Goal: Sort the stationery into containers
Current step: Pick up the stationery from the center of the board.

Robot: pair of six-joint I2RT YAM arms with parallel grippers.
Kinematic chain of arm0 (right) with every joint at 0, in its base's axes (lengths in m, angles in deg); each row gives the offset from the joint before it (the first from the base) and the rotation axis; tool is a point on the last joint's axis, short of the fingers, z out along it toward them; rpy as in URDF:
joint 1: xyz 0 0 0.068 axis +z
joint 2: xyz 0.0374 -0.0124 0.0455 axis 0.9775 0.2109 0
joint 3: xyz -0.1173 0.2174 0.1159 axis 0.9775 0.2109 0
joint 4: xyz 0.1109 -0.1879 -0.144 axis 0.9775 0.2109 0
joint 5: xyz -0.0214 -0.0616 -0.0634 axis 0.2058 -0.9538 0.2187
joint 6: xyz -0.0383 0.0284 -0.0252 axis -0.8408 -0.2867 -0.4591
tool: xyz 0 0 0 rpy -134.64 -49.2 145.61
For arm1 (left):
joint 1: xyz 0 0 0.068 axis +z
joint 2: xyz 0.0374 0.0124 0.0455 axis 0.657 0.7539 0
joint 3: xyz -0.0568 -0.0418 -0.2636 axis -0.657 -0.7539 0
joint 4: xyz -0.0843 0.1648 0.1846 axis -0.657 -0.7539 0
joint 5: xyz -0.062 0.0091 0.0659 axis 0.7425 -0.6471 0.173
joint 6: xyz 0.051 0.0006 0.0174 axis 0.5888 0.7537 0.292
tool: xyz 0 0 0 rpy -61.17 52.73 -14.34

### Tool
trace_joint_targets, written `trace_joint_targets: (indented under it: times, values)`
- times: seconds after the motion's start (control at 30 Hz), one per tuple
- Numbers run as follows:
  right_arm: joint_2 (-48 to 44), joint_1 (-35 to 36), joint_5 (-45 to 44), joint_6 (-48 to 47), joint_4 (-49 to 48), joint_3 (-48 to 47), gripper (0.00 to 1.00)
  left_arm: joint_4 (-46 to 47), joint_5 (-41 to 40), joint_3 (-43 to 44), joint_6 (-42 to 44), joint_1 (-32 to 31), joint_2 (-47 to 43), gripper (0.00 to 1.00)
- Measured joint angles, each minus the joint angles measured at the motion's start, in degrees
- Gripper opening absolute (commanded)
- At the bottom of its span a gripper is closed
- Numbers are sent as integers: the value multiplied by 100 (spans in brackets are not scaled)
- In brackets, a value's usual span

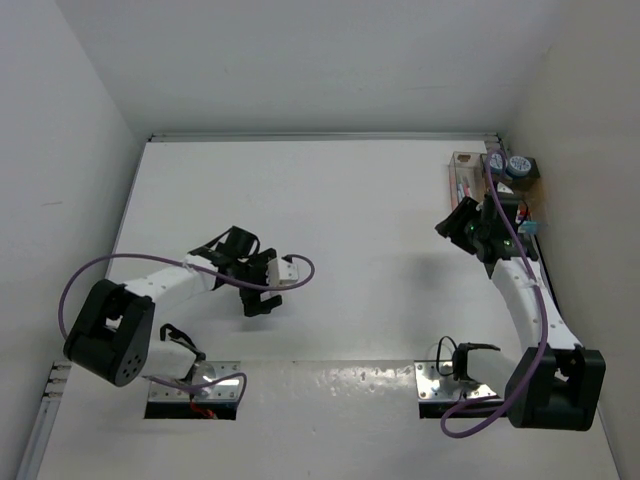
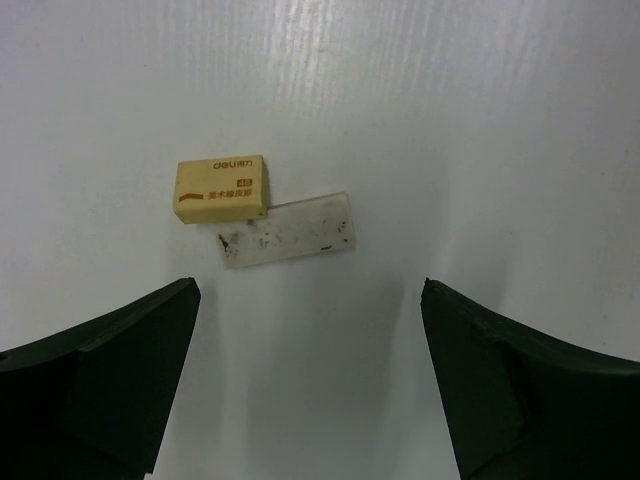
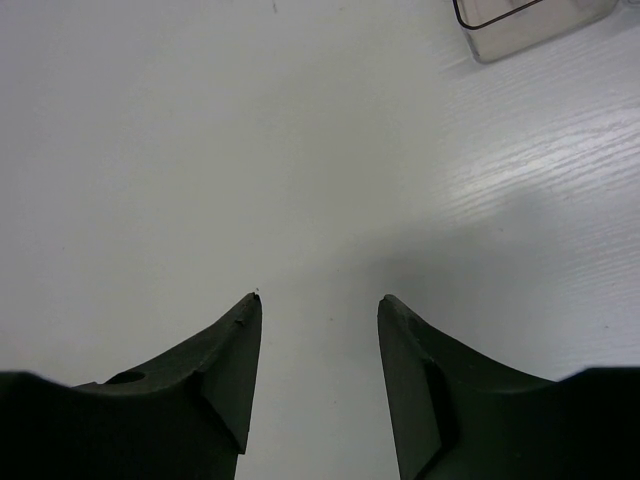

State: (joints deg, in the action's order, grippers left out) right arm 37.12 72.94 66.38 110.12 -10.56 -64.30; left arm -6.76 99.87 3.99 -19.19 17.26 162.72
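White walls [image 1: 300, 60] close in a bare white table [image 1: 350, 200]. It is shiny and faintly grained, with uneven light and some glare.

My left gripper [image 2: 310, 290] hangs over it with the jaws spread wide and nothing between them. Ahead of the fingertips, toward the left finger, lies a tan eraser [image 2: 221, 187]. A flat, speckled white eraser [image 2: 287, 230] sits at its near right corner, touching or nearly so, closer to the tool's midline.

I judge the step in hand is picking up one of these. I'd push forward until a single block sits centred between the fingers, then go low, because the white one is thin. I'd close across its short side so the other isn't dragged along.

My right gripper [image 3: 320, 297] is partly spread and empty over bare table. A corner of the clear container [image 3: 530, 25] shows ahead and to its right — well apart from the left tool, so it will be a long carry.
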Motion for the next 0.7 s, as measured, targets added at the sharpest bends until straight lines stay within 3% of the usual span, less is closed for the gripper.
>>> trace_joint_targets:
  times: [0.33,0.7]
  values:
    - [0,0,0,-22,28,0,50,632,-55,-35,-866,17,470,94]
    - [2,0,0,-42,28,0,50,1005,-55,35,-1169,-11,710,90]
